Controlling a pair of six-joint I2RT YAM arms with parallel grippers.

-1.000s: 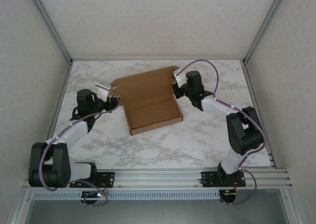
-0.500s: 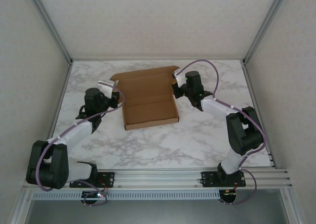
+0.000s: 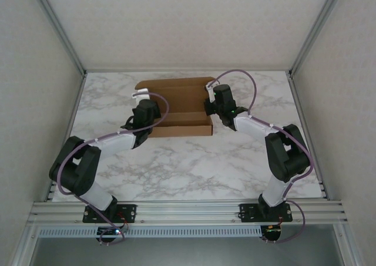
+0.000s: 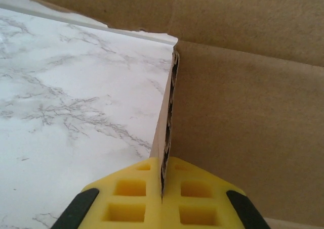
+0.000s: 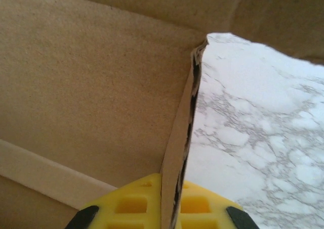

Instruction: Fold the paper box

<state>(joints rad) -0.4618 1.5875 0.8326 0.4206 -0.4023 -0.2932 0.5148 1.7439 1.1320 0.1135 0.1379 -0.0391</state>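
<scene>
The paper box [image 3: 176,101], a brown cardboard tray with a lid panel at its back, lies square on the marble table [image 3: 188,160]. My left gripper [image 3: 143,112] is shut on the box's left side wall. In the left wrist view the yellow fingers [image 4: 126,198] pinch the wall's upright edge, with the left gripper [image 4: 163,164] at that edge and the paper box [image 4: 243,123] inside to the right. My right gripper [image 3: 210,105] is shut on the right side wall. In the right wrist view the right gripper [image 5: 172,181] clamps that wall, with the paper box [image 5: 91,87] floor to the left.
Metal frame posts [image 3: 64,37] and white walls enclose the table on three sides. A rail [image 3: 188,210] runs along the near edge by the arm bases. Bare marble lies in front of the box and at both sides.
My left arm swung right to the box's left wall and its jaws closed on it. The box turned square and shifted back. The right gripper kept its hold.
</scene>
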